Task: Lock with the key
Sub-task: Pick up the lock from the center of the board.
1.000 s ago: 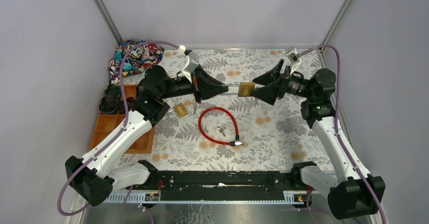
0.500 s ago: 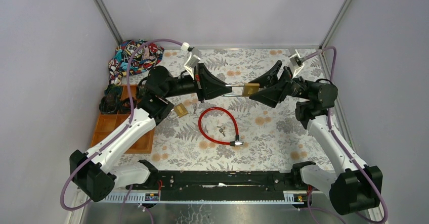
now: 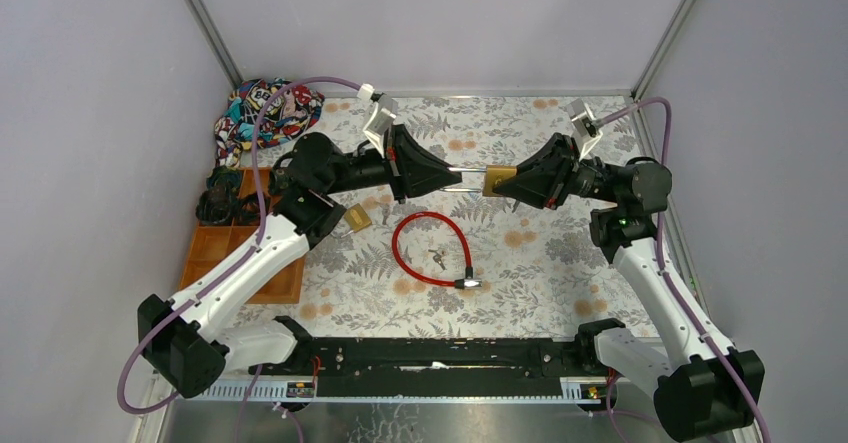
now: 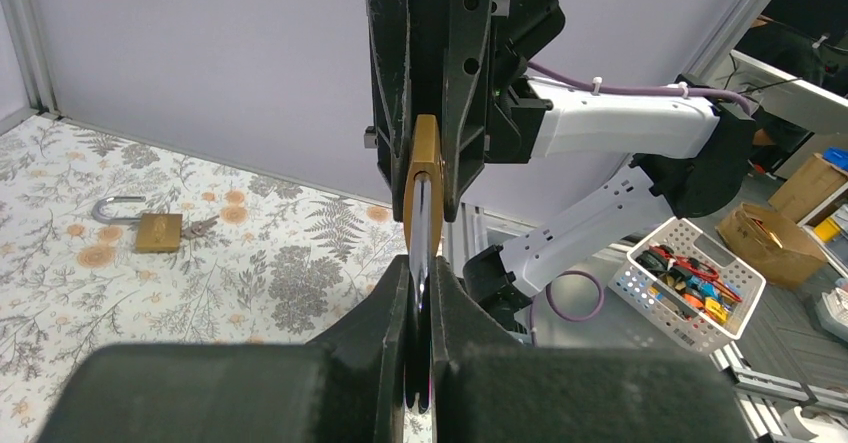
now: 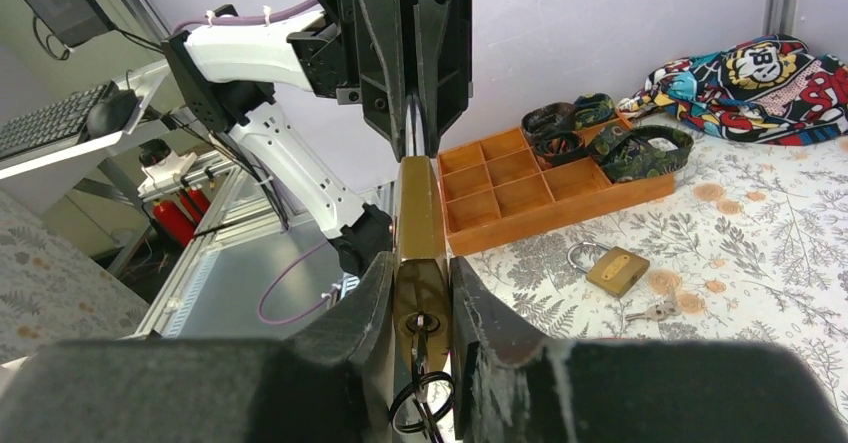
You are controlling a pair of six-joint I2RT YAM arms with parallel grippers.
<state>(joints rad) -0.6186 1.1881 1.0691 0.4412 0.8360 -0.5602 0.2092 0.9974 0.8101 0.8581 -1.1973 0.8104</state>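
Observation:
A brass padlock (image 3: pixel 498 179) hangs in the air between my two arms above the middle of the table. My left gripper (image 3: pixel 440 176) is shut on its steel shackle (image 4: pixel 422 225), which runs edge-on between the black fingers. My right gripper (image 5: pixel 420 263) is closed on the sides of the padlock body (image 5: pixel 420 228), both fingers touching the brass. A key (image 5: pixel 420 348) with a black ring sits in the keyhole on the body's end, facing the right wrist camera. Seen in the left wrist view, the right fingers (image 4: pixel 395 93) flank the brass body (image 4: pixel 425 163).
A second brass padlock (image 3: pixel 355 217) with an open shackle lies on the floral table by the left arm. A red cable lock (image 3: pixel 432 249) forms a loop with small keys (image 3: pixel 437 258) inside. An orange compartment tray (image 3: pixel 240 253) and a colourful cloth (image 3: pixel 268 113) are at the left.
My right gripper has gone from wide open to closed on the padlock body. The left arm and the padlock have shifted slightly to the right.

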